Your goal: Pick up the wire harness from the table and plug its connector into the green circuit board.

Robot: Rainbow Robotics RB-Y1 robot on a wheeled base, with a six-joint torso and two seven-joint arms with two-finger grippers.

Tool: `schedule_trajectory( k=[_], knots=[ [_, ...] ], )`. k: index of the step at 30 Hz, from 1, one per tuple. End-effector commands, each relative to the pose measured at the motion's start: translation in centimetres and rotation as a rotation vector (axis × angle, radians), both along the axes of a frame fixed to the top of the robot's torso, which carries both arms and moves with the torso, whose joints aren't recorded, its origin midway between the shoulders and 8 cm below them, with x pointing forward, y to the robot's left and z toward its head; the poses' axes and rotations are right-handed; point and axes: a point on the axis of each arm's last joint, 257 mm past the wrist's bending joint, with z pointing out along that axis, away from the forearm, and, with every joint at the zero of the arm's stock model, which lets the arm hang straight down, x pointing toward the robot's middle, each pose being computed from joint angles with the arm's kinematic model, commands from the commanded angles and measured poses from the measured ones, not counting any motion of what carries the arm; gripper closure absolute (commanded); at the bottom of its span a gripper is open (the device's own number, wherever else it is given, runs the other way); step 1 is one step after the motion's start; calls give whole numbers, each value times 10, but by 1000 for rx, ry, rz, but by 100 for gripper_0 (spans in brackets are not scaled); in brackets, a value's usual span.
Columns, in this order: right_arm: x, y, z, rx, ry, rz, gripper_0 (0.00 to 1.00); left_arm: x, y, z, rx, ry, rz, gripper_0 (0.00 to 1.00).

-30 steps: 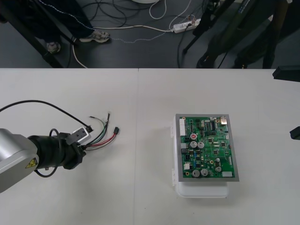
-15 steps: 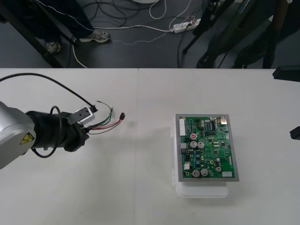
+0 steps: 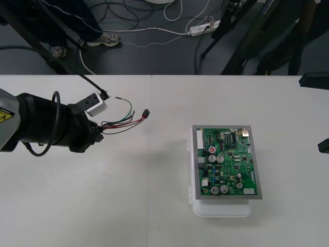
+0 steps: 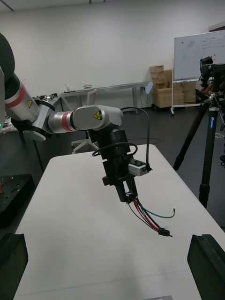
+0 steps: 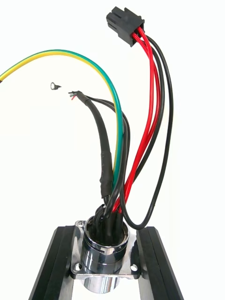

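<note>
My left gripper (image 3: 97,131) is shut on the wire harness (image 3: 123,121) at its round metal socket (image 5: 104,253), held between the two black fingers (image 5: 55,265). It carries the harness in the air over the left half of the table. The red, black and green wires trail toward the board, and the small black plug (image 3: 146,112) hangs free at their end, also seen as the plug (image 5: 124,24) beyond the fingers. The green circuit board (image 3: 227,161) on its white base (image 3: 221,208) lies at the right. The right wrist view shows the left gripper (image 4: 129,196) with the harness (image 4: 150,218) dangling.
A seam (image 3: 150,154) runs down the table between the left gripper and the board. Dark floor with cables and tripod legs lies beyond the far edge. The right arm is parked off the table's right side (image 3: 323,146).
My left gripper has lifted the harness off the table and carried it up and toward the far side and the right; the plug now hangs closer to the board.
</note>
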Motion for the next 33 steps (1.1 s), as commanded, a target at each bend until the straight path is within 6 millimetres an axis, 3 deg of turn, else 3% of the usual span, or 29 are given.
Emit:
schedule_trajectory(
  k=[1, 3, 4, 6, 7, 9, 12, 24, 25, 33],
  knots=[
    [-1, 3, 3, -45, -47, 16, 0, -24, -12, 39, -8, -10, -155, 100],
    [-1, 3, 3, -45, -47, 16, 0, -21, -21, 58, -68, -48, -173, 100],
    [-1, 3, 3, -45, -47, 16, 0, -21, -21, 58, -68, -48, -173, 100],
    [-1, 3, 3, -45, -47, 16, 0, -21, -35, 90, -177, -94, -195, 100],
    [-1, 3, 3, -45, -47, 16, 0, -21, -35, 90, -177, -94, -195, 100],
    [-1, 3, 3, -45, -47, 16, 0, -26, -49, 117, -273, -124, -223, 100],
    [-1, 3, 3, -45, -47, 16, 0, -35, -63, 137, -357, -129, -263, 100],
    [-1, 3, 3, -45, -47, 16, 0, -97, -105, 182, -581, -34, -481, 100],
    [2, 3, -9, -12, 4, 3, 0, -103, -109, 184, -596, -20, -501, 100],
    [2, 3, -9, -12, 4, 3, 0, -103, -109, 184, -596, -20, -501, 100]
  ],
)
